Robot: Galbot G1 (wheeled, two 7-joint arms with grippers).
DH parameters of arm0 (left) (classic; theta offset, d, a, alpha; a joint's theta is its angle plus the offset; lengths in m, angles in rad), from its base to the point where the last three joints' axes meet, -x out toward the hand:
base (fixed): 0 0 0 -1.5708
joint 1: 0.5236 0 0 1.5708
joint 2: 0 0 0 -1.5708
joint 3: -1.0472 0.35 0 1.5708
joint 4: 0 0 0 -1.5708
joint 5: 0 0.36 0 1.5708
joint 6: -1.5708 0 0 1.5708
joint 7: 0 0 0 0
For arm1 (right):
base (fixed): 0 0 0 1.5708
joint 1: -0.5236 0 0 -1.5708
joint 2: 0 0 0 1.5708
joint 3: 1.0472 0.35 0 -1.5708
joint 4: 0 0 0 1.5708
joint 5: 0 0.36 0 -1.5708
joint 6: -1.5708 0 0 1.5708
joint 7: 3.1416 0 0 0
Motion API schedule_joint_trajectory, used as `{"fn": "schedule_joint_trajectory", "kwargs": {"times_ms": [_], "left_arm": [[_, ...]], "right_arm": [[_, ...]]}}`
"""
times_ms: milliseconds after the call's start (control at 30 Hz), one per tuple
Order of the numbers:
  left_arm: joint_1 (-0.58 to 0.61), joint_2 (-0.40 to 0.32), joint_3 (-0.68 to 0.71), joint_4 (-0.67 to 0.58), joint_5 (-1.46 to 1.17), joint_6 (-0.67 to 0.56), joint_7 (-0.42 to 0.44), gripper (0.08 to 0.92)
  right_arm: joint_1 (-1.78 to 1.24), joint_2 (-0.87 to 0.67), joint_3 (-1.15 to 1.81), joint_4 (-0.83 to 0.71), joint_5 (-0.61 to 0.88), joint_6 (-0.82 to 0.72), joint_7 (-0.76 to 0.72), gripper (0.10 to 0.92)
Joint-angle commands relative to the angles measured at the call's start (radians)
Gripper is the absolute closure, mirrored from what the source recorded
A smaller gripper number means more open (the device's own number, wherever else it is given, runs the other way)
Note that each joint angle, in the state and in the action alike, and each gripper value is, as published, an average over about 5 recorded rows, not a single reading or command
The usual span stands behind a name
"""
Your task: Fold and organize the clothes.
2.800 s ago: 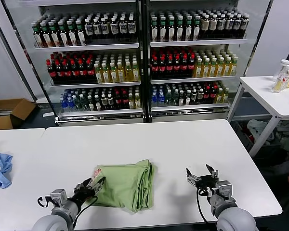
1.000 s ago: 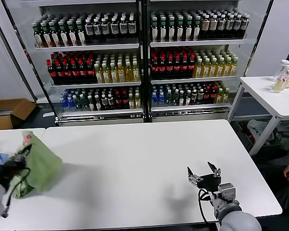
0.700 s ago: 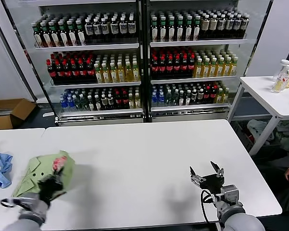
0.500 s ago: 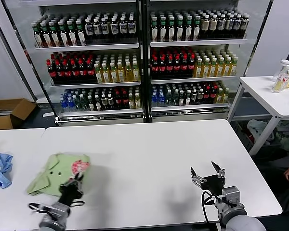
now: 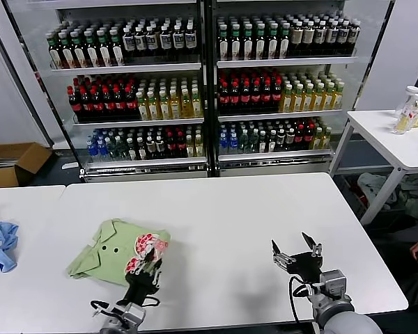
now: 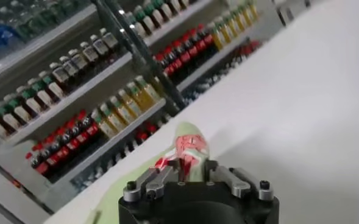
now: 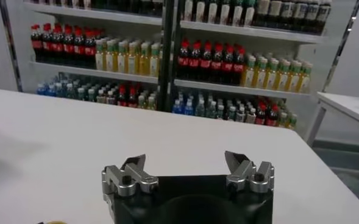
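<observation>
Your left gripper [image 5: 148, 266] was clamped on the near edge of the polo shirt [image 5: 108, 250] by its pink-and-white print [image 5: 145, 248], whose wording could not be read; the shirt lay folded on the white table [image 5: 237, 216], collar up; your right gripper [image 5: 294, 255] hovered over the table's right part, fingers spread wide, holding nothing; the bottle labels on the shelves [image 5: 202, 66] were too small to read.

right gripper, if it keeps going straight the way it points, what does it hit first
The way looks free: the right gripper, open, points across bare white table toward the bottle shelves beyond its far edge. Depth is hard to judge.
</observation>
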Motion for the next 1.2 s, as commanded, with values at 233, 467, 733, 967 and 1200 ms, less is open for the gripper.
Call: {"fn": "schedule_joint_trajectory", "kwargs": {"times_ms": [233,467,733,967,1200], "left_arm": [[-0.122,-0.081,0.017,-0.018,-0.636,-0.073,-0.047,0.462],[-0.025,-0.024,-0.217,-0.059,-0.642,-0.090,-0.086,0.263],[0.031,-0.002,-0.366,-0.063,-0.673,-0.088,-0.121,0.178],[0.037,-0.017,-0.401,-0.059,-0.683,-0.086,-0.127,0.177],[0.034,-0.022,-0.409,-0.057,-0.685,-0.084,-0.129,0.177]], "right_arm": [[0.098,0.020,-0.144,-0.054,0.107,0.026,0.010,0.202],[0.305,0.153,-0.457,-0.229,0.223,0.104,0.090,0.203],[0.544,0.333,-0.652,-0.472,0.352,0.124,0.170,0.203],[0.638,0.428,-0.711,-0.600,0.458,0.113,0.185,0.202],[0.664,0.459,-0.735,-0.650,0.534,0.091,0.244,0.203]]}}
